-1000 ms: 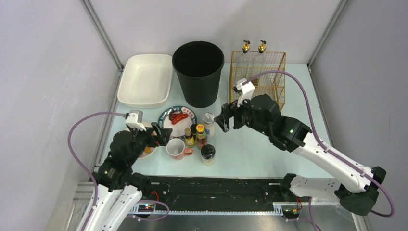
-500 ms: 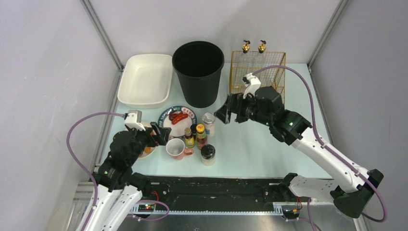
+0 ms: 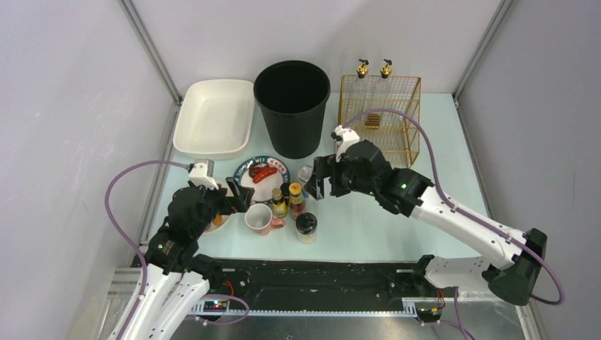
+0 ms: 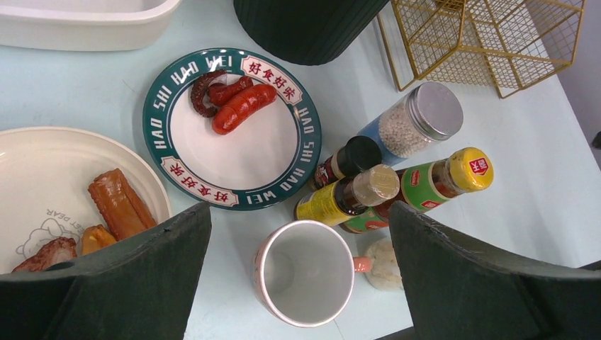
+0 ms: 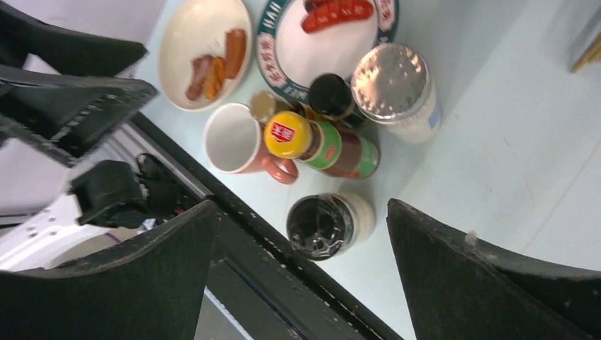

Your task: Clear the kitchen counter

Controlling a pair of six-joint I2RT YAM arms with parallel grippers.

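**Both end effectors open, nothing held, over a crowded worktop**

My right end effector (image 3: 319, 183) hangs with its fingers spread wide and nothing between them. Directly below it is a tight cluster of containers. A black-lidded jar (image 5: 322, 225) sits nearest under the gap. Just past it are a yellow-capped bottle (image 5: 312, 145) and a silver-lidded jar (image 5: 393, 81). A pinkish mug (image 5: 230, 138) stands beside the yellow-capped bottle, mouth up and empty.

My left end effector (image 4: 299, 209) is also wide open and empty, and it hovers over that same mug. Ahead of its fingers lies a green-rimmed plate (image 4: 152, 127) carrying red sausages (image 4: 241, 106). Off its left finger is a cream plate (image 4: 42, 163) with browned pieces of food (image 4: 117, 202). Off its right finger stand a tan-capped bottle (image 4: 347, 195) and a black-capped bottle (image 4: 354, 156), close against the other containers.

Beyond both end effectors a black bin (image 3: 292, 106) stands in the middle. A white tray (image 3: 215, 117) is on its left and a gold wire basket (image 3: 379, 113) on its right.

The worktop (image 3: 368, 219), pale mint green, lies under both end effectors. It carries every one of these things.
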